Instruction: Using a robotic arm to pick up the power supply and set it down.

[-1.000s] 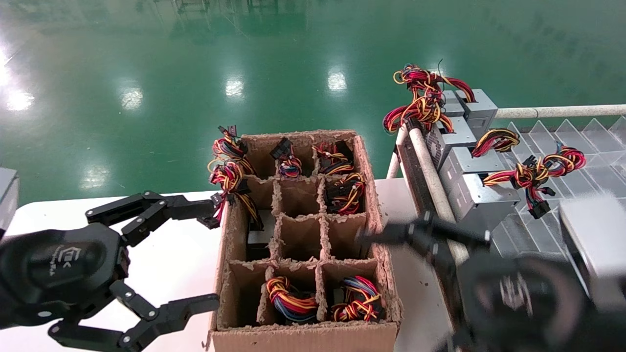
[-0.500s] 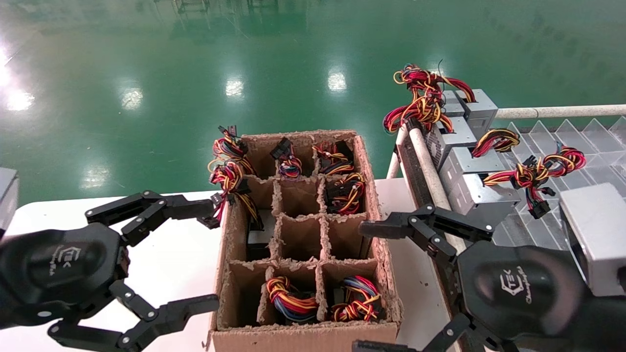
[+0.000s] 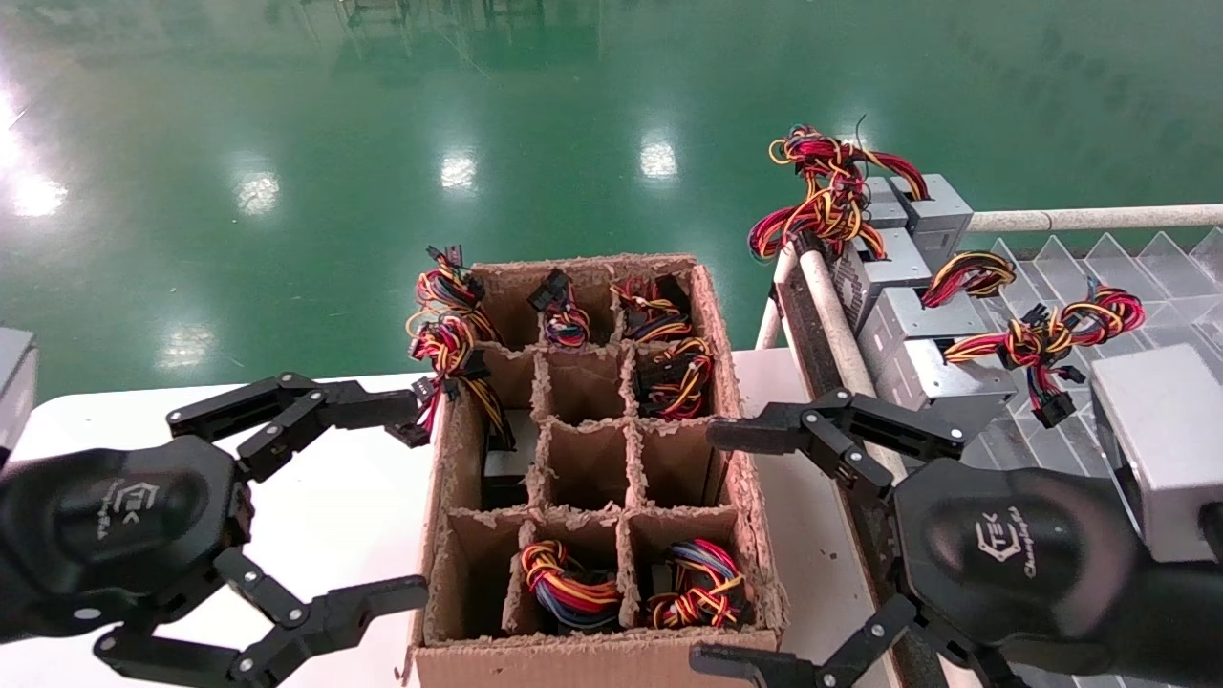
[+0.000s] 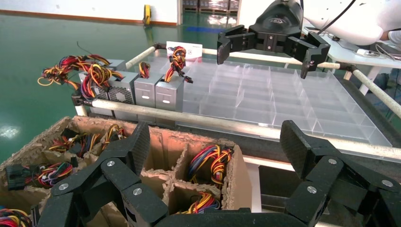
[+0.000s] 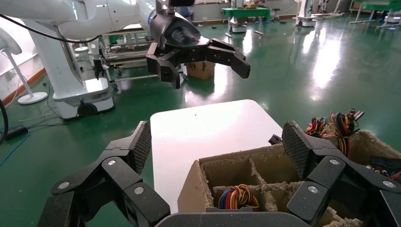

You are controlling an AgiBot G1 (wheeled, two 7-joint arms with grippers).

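Right hand (image 3: 712, 545) hanging wide open, empty, just beside box's right wall, fingers spread to straddle a unit.
Left hand (image 3: 406, 506) parked at box's left side over worktop (image 3: 315, 516), equally open, holding nothing.
Power supplies (image 3: 941, 377) standing in row on rack (image 3: 841, 334) to right, wires up, likely for easy reach.
Cardboard box (image 3: 592, 459) sitting between hands; several cells showing only wire bundles (image 3: 564, 583), some empty.

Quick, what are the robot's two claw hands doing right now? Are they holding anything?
Left black two-fingered gripper: open, holding nothing, beside the brown cardboard divider box.
Right black two-fingered gripper: open, holding nothing.
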